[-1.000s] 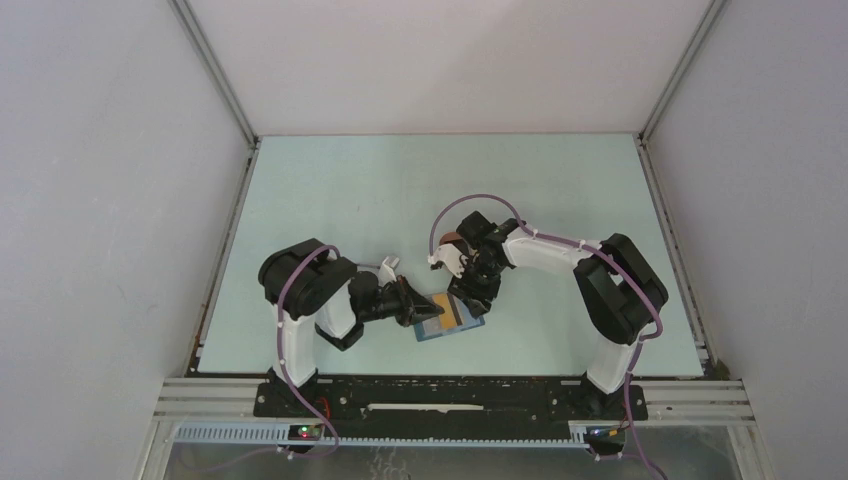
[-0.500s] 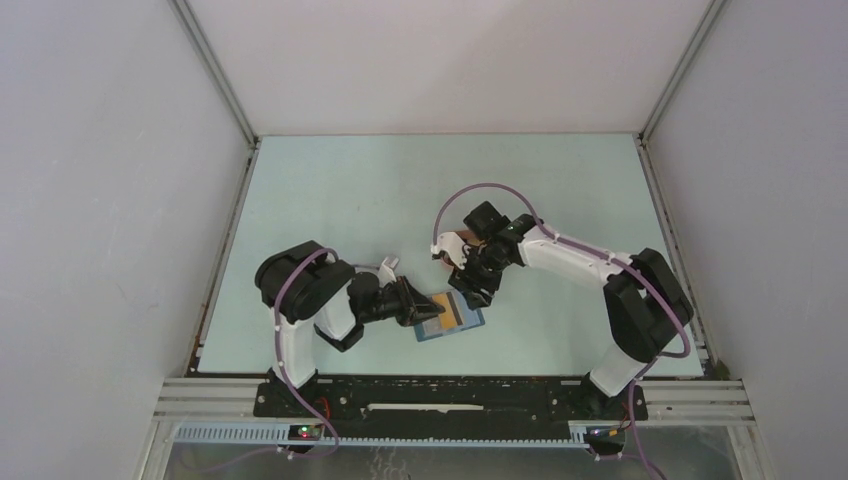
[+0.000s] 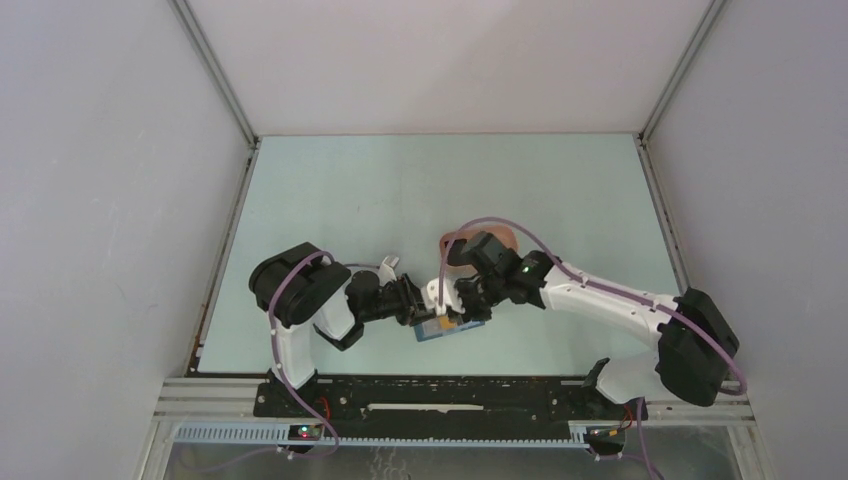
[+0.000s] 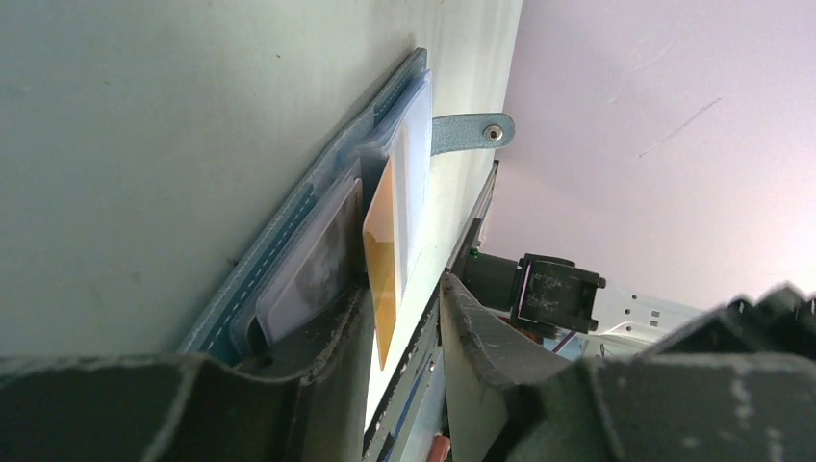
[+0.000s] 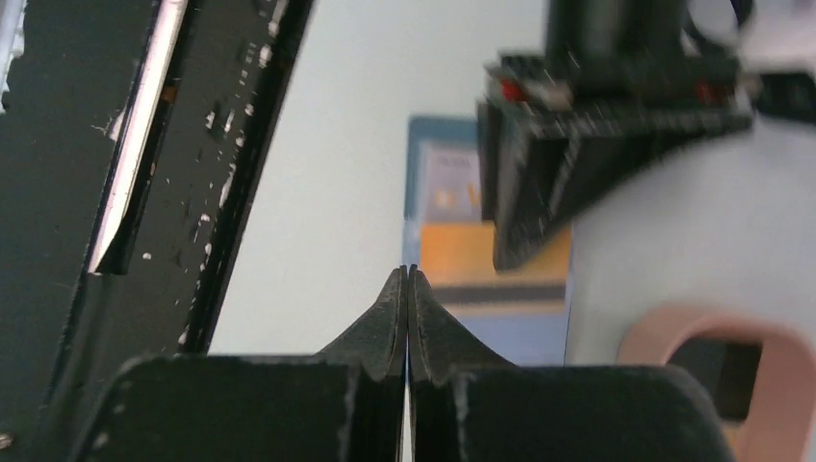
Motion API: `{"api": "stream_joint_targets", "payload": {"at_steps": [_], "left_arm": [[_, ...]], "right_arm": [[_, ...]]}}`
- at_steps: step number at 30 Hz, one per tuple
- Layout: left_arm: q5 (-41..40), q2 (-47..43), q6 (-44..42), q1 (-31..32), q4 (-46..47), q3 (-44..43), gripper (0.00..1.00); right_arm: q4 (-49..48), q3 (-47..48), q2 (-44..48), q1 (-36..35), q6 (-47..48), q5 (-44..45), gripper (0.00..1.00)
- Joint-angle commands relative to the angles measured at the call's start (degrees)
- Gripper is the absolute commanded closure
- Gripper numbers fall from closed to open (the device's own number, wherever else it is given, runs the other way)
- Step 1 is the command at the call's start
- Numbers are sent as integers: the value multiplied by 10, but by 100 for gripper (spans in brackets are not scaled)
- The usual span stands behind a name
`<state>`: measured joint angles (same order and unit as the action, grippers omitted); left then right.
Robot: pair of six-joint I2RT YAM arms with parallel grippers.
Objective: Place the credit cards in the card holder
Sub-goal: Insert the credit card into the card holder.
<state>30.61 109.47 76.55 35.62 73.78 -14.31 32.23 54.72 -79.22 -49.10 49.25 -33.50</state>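
Left claw (image 4: 404, 298) has eased part-open off the orange card (image 4: 382, 252) lodged in the wallet (image 4: 289, 219); right claw (image 5: 407, 281), shut empty, arrives, probably to push.

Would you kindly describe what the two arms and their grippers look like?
Both arms have white links and bulky black joint housings: the left arm and the right arm. A thin purple cable loops along each. The left gripper and right gripper have black, tapered fingers. A green light glows near the right wrist.
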Motion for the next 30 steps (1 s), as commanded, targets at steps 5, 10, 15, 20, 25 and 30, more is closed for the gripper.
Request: {"api": "stream_joint_targets", "payload": {"at_steps": [5, 10, 15, 20, 25, 30], "left_arm": [[-4, -13, -11, 3, -30, -6, 63], [-5, -11, -11, 3, -30, -8, 62], [-1, -6, -11, 3, -33, -13, 62], [0, -5, -13, 3, -34, -14, 62], [1, -2, -13, 3, -36, -16, 62], [2, -1, -14, 3, -36, -16, 62]], "right_arm": [[-157, -23, -60, -113, 145, 101, 100], [-195, -26, -98, -133, 146, 161, 100], [-207, -26, -124, -134, 152, 192, 100], [-209, -26, -142, -136, 157, 211, 100], [-203, -26, -153, -137, 159, 210, 100], [-202, -26, -164, -137, 159, 221, 100]]}}
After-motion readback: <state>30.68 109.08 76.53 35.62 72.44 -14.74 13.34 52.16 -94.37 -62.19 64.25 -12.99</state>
